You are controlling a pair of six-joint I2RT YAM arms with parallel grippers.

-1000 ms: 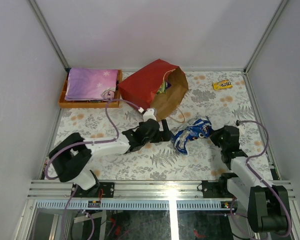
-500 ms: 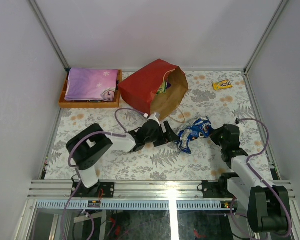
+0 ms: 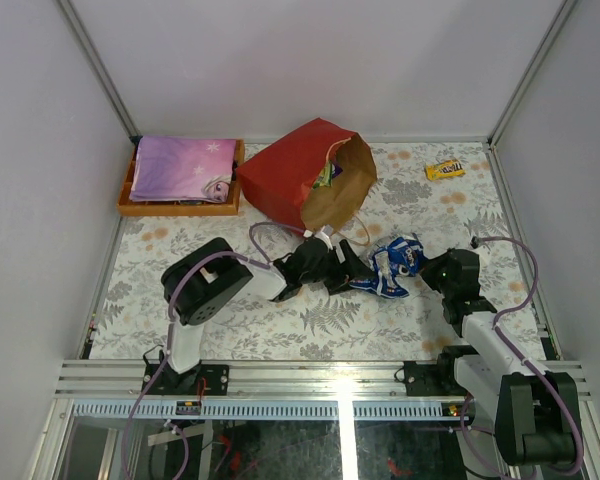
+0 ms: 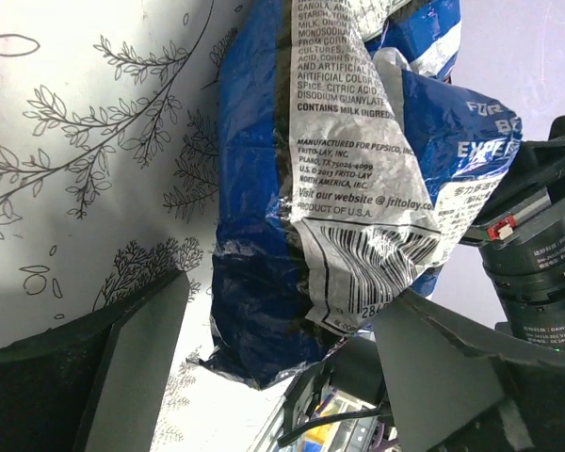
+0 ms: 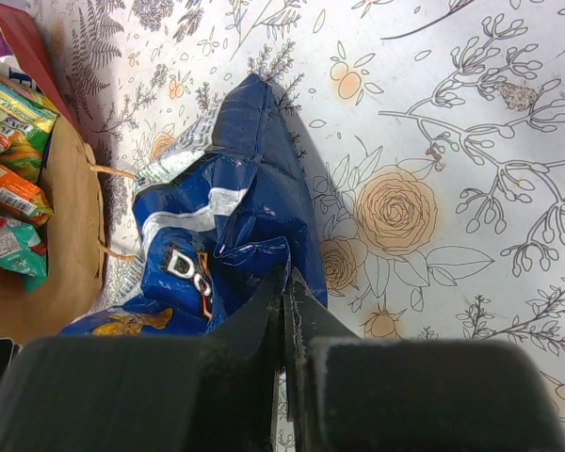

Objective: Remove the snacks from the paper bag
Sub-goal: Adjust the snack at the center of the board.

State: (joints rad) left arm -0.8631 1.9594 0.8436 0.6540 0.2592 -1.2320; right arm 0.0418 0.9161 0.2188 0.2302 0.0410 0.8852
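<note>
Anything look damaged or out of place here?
The blue chip bag is heavily crumpled, lying between the left claw and right claw. The red paper bag lies tipped on its side, packets still in its mouth.

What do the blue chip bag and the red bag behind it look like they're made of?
The blue chip bag looks like thin glossy plastic film, possibly foil-lined: sharp crinkles, bright highlights. The red bag looks like paper, matte red outside and brown kraft inside, with soft creases.

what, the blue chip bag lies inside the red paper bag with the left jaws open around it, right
No, top external shows the blue chip bag outside the red paper bag, on the table; left jaws are open around it.
</note>
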